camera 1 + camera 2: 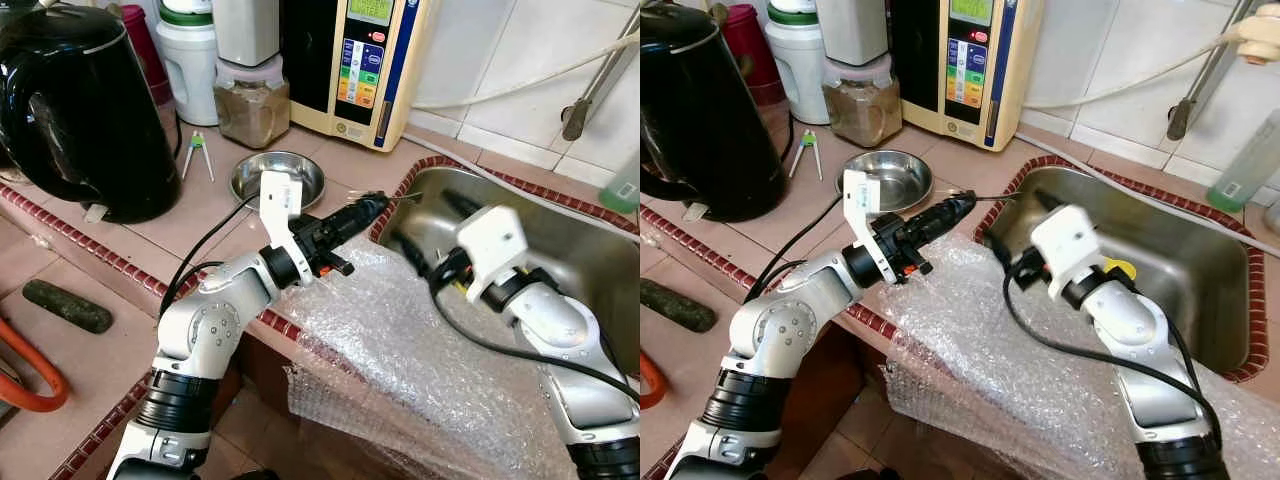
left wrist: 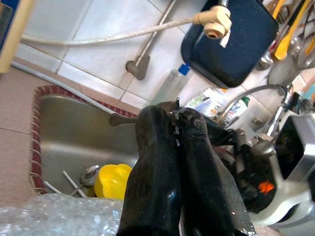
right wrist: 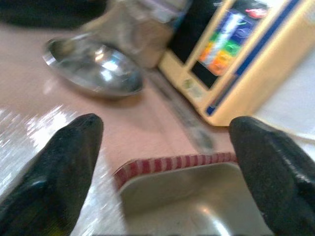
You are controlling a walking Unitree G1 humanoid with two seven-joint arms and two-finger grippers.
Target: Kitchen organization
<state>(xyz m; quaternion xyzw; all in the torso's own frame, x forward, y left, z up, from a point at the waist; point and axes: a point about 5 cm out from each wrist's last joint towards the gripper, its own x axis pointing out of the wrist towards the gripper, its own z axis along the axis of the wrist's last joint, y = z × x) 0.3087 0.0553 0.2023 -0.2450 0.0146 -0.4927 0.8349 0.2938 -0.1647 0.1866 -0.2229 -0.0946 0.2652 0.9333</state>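
Kettle (image 1: 75, 105): top and left side cut by frame edge.
Right gripper (image 1: 425, 240): fingertips visible above the sink (image 1: 560, 250).
Steel bowl (image 3: 93, 66): blurred.

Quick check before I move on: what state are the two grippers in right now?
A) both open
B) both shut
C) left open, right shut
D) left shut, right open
D: in the left wrist view the left gripper has its two black fingers pressed together, apparently pinching something thin and metallic, while the right wrist view shows the right gripper with its fingers spread wide over the sink corner.
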